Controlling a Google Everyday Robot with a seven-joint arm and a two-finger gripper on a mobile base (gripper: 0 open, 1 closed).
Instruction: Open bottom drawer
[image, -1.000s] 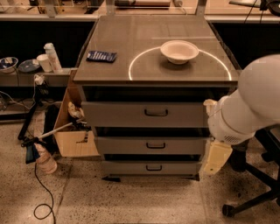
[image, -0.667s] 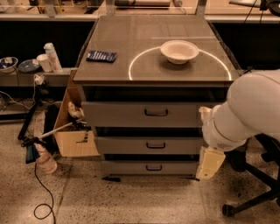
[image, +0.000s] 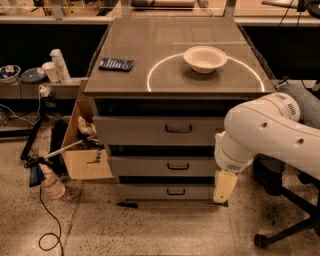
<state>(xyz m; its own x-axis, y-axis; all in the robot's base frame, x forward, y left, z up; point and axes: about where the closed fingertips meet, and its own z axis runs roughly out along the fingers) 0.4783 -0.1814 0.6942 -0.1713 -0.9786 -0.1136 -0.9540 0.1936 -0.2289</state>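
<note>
Item: grey metal bottom drawer (image: 145, 192); rigid, should slide.
Hold: small black loop handle (image: 176, 191).
Gripper (image: 224, 186): by drawer's right end; state cannot be told.

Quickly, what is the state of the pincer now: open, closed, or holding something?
Pincer: cannot be told. It hangs at the right end of the bottom drawer front, away from its handle.

This looks like a robotics lab or workshop: a grey metal drawer cabinet (image: 170, 131) stands on a speckled floor (image: 150, 230), with a cluttered cardboard box (image: 86, 162) just left of it and bottles (image: 59, 64) on a low shelf further left. A white robot arm (image: 270, 132) reaches in from the cabinet's right, its end effector (image: 224, 186) at the cabinet's lower right corner and an office chair base (image: 290, 229) further right.
</note>
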